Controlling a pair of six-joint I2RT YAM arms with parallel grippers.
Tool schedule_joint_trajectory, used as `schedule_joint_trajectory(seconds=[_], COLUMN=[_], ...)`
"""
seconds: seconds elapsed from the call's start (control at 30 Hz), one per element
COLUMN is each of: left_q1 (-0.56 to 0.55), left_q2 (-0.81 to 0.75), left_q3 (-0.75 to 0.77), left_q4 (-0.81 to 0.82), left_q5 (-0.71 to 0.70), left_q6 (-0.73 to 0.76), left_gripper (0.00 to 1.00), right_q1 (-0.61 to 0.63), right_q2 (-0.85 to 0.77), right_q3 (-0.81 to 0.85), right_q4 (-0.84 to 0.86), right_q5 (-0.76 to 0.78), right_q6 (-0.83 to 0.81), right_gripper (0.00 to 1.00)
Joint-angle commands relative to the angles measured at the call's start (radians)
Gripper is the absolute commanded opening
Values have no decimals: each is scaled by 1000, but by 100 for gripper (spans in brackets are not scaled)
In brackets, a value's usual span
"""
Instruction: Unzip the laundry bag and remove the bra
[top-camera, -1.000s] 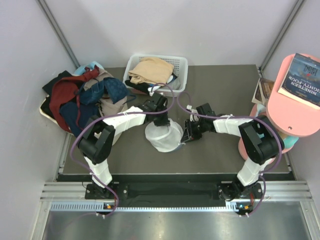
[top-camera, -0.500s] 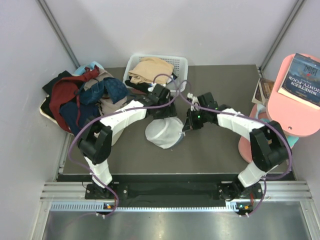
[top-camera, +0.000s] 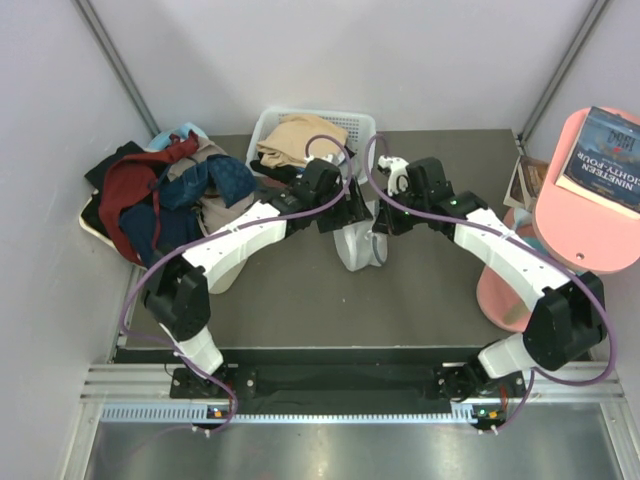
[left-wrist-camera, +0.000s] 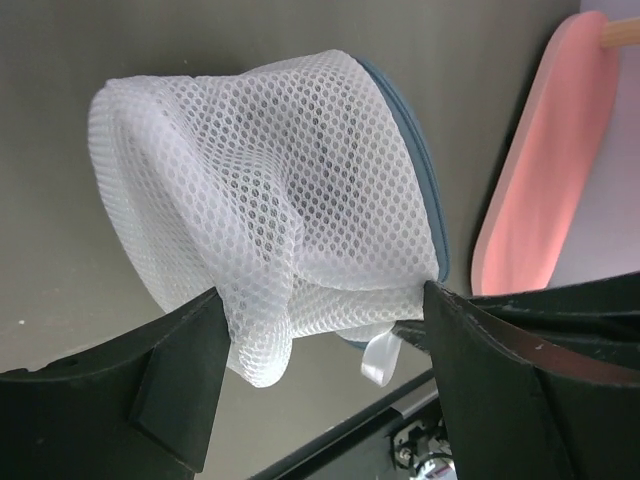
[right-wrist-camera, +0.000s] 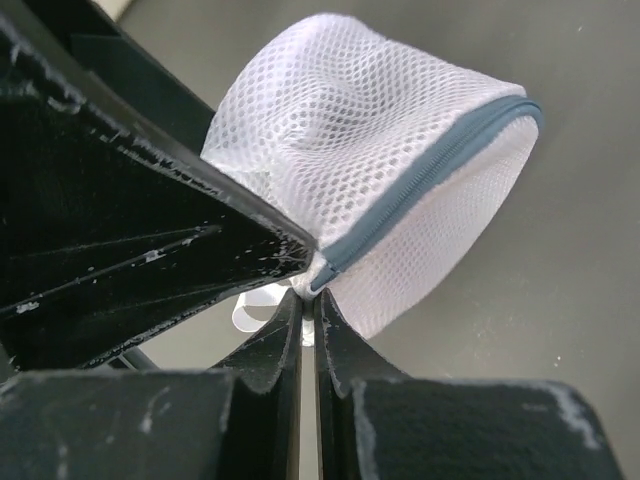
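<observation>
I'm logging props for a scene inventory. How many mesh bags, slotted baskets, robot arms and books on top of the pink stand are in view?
Mesh laundry bag: 1
White slotted basket: 1
Robot arms, left arm and right arm: 2
Book on the pink stand: 1
Total: 5

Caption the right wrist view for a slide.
Right gripper pinched shut at the end of the zipper on the mesh laundry bag.

Pale walls (top-camera: 350, 60), dark table (top-camera: 430, 300), pink stand (top-camera: 572, 232).
</observation>
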Motion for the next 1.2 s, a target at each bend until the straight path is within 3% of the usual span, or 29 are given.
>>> schedule_joint_trajectory(seconds=[0.0, 0.17, 0.3, 0.63, 0.97, 1.17], left_q1=[-3, -5, -12, -25, -69, -69], left_q2=[-26, -20, -69, -190, -203, -154], left_q3=[-24, -43, -75, -57, 35, 49], left_q4=[125, 156, 172, -60, -103, -51], left_q5=[35, 72, 19, -181, -273, -171], left_q6=[-69, -108, -105, -17, 36, 32], left_gripper=[80, 77, 76, 76, 75, 74], right_q1=[43, 69, 74, 76, 77, 77], right_q2=[-41, -61, -64, -69, -69, -92], right_q3=[13, -16, -26, -16, -16, -23], right_q4=[-1, 12, 10, -4, -14, -1], right_q5=[3, 11, 23, 45, 57, 57], right_q6=[-44, -39, -36, -31, -36, -24], right_gripper=[0, 0, 0, 0, 0, 0])
